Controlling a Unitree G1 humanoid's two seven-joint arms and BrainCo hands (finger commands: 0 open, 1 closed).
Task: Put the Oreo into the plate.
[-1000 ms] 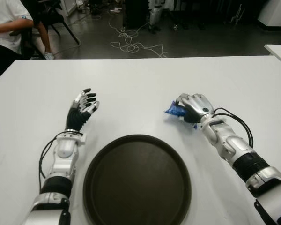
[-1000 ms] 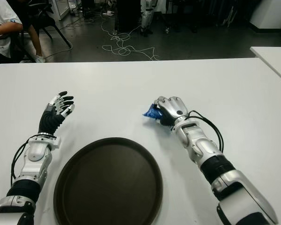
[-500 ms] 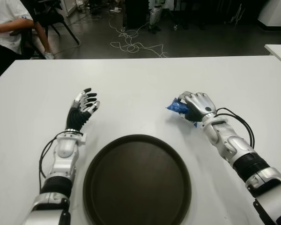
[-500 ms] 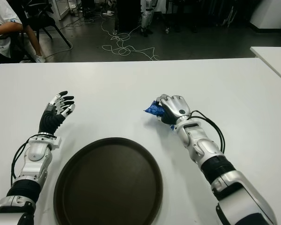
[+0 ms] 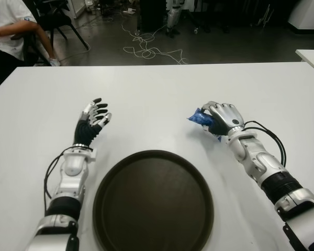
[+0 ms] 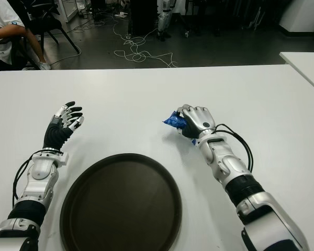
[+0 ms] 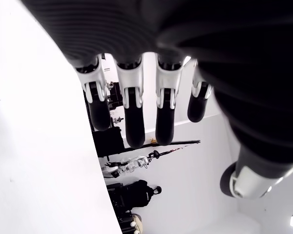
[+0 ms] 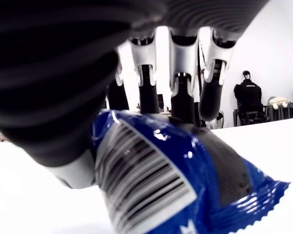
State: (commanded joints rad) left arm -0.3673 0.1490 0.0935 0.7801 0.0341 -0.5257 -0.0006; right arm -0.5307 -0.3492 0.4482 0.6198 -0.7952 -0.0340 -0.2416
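A blue Oreo packet (image 5: pixel 200 117) is gripped in my right hand (image 5: pixel 220 119), a little above the white table (image 5: pixel 157 89) to the right of centre. The right wrist view shows the packet (image 8: pixel 176 180) with its barcode pressed under curled fingers (image 8: pixel 178 73). The round dark plate (image 5: pixel 153 201) lies near the table's front edge, to the left of and nearer than that hand. My left hand (image 5: pixel 92 119) stays idle at the plate's far left, its fingers (image 7: pixel 134 112) spread and holding nothing.
A seated person (image 5: pixel 8 26) is beyond the table's far left corner. Cables (image 5: pixel 146 49) lie on the dark floor behind. Another white table's corner (image 5: pixel 311 55) shows at the far right.
My right hand has risen and shifted slightly right and away with the Oreo packet held in it. The left hand and the plate have not moved.
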